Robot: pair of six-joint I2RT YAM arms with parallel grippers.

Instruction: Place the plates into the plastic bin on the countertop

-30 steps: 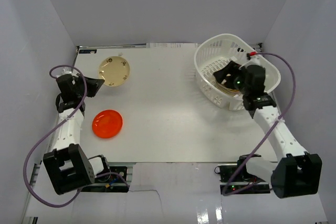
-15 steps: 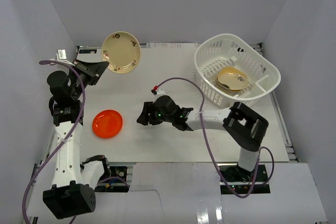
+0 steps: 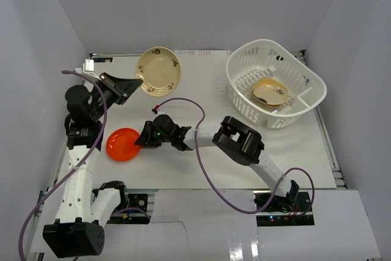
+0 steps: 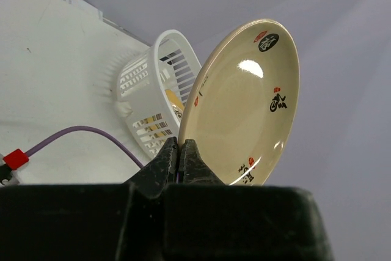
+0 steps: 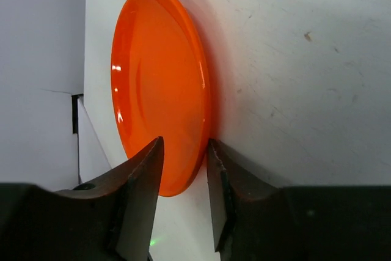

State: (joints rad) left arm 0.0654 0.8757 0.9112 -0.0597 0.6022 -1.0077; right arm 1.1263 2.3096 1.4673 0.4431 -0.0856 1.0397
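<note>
Plain white worktop (image 3: 201, 96), pale grey walls (image 3: 183, 4) around. At 2 o'clock, plastic bin (image 3: 305, 74) with a tan plate (image 3: 269, 93) inside. Clamped tight in left jaws at 11 o'clock, raised on edge: cream plate (image 3: 158, 70). Straddled by half-open right jaws at 8 o'clock: rim of orange plate (image 3: 122, 145), flat on worktop.

Pale grey matte enclosure walls (image 3: 195, 4) fill the top, left and right of the overhead frame, a thin strip of printed white paper (image 3: 195, 52) crosses the upper middle, a silver metal rail (image 3: 330, 145) slants down the right, and a glossy white panel (image 3: 214, 239) spans the bottom.
</note>
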